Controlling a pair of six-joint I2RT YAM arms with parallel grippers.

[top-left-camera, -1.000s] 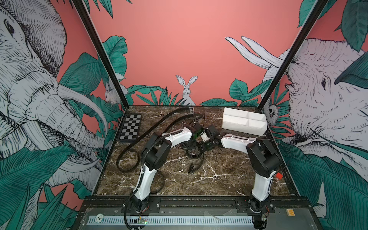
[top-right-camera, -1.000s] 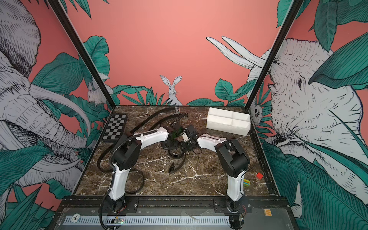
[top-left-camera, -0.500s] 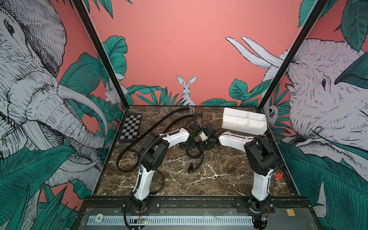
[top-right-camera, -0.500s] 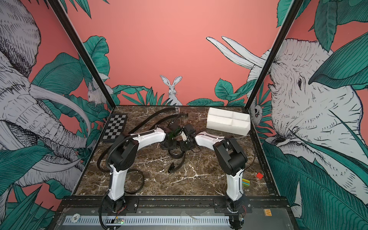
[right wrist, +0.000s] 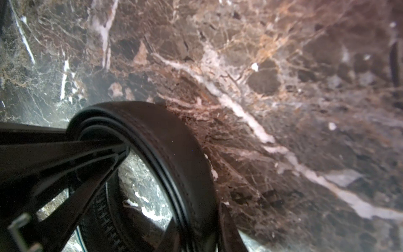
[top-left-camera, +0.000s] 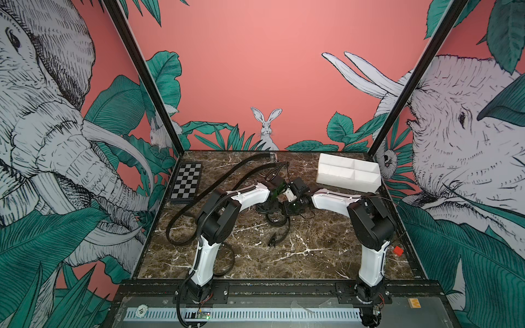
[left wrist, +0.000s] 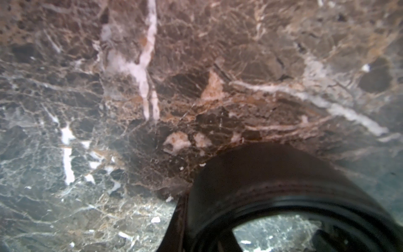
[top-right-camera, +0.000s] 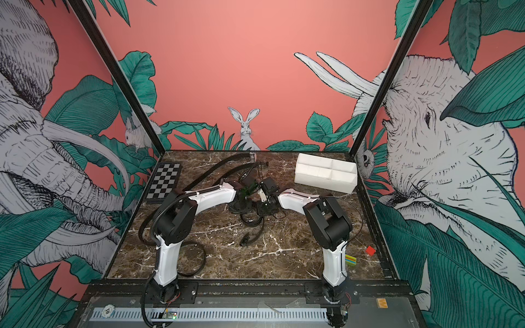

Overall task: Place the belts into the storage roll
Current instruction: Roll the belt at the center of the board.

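The white tray [top-left-camera: 348, 183] sat at one o'clock on the marble table [top-left-camera: 312, 255], its divided compartments showing bare white. My left gripper [top-left-camera: 269, 210] and right gripper [top-left-camera: 290, 211] hung low, side by side, at the table's centre. A coiled black belt [top-left-camera: 275, 221] lay just beside both, toward six o'clock. I could not tell how wide either pair of jaws stood, or whether they gripped it. A second belt [top-left-camera: 227, 262] looped at seven o'clock.

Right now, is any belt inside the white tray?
No. In a top view the white tray shows only bare white compartments, and a coiled belt lies out on the marble table.
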